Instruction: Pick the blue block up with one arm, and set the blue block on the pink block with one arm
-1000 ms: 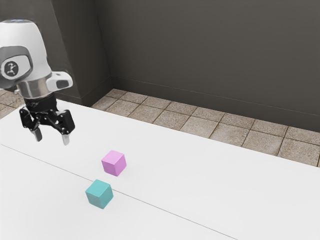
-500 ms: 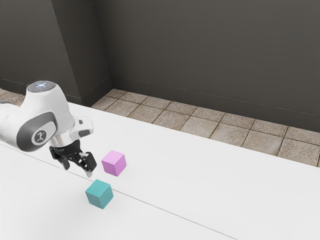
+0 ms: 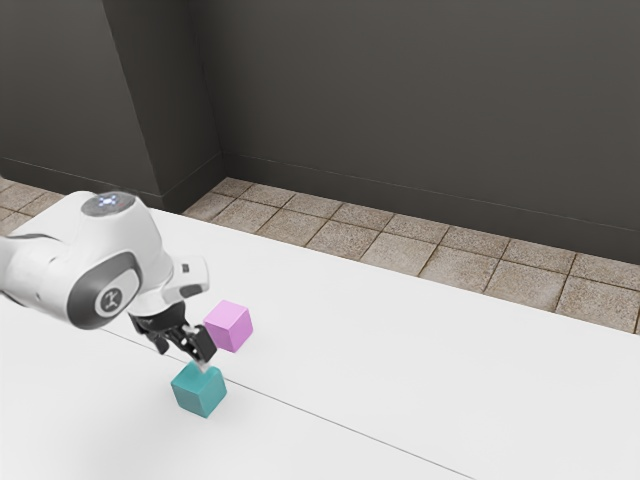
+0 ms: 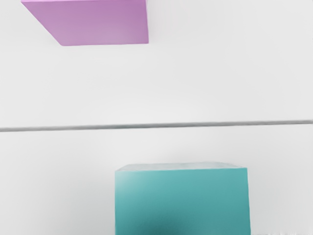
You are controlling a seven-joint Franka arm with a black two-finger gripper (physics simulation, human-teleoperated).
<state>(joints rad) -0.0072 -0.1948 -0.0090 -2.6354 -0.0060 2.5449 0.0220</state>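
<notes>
Above the blue block (image 3: pixel 198 390) hangs the gripper (image 3: pixel 192 356), pink block (image 3: pixel 228 326) just beside.

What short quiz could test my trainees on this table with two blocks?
1. True or false: the blue block sits on top of the pink block.
2. The tool hovers just above: A) the blue block, B) the pink block, C) neither.
3. Fill in: on the table, a thin dark ____ runs between the two blocks.
Key: 1 false; 2 A; 3 line.
</notes>
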